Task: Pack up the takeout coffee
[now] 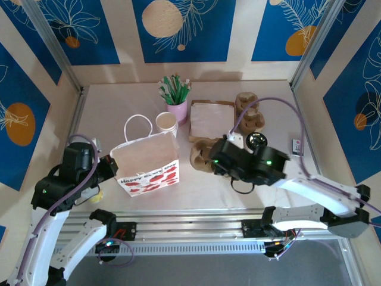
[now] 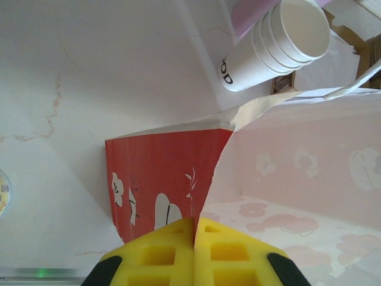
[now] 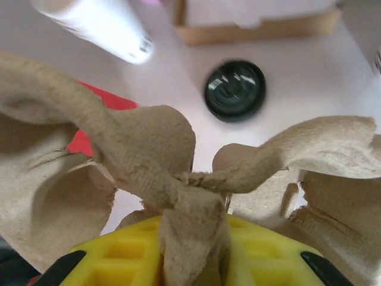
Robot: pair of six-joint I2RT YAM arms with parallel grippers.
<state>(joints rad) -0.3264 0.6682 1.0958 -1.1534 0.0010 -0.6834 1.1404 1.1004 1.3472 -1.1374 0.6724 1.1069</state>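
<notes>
Coffee cup (image 1: 257, 141): round glossy black lid facing up, standing on the pale table (image 1: 196, 193) just right of the carrier. Cup carrier (image 3: 149, 149): brown moulded pulp, rough and fibrous, with curved pocket walls. The right gripper (image 3: 193, 229) is clamped on its central ridge between yellow gridded pads. Gift bag (image 1: 146, 167): thin paper, red sides with a white print, pale inside, mouth open. The left gripper (image 2: 194, 229) is closed, pinching its rim. Stack of white paper cups (image 2: 280, 42): smooth, tapered, behind the bag.
</notes>
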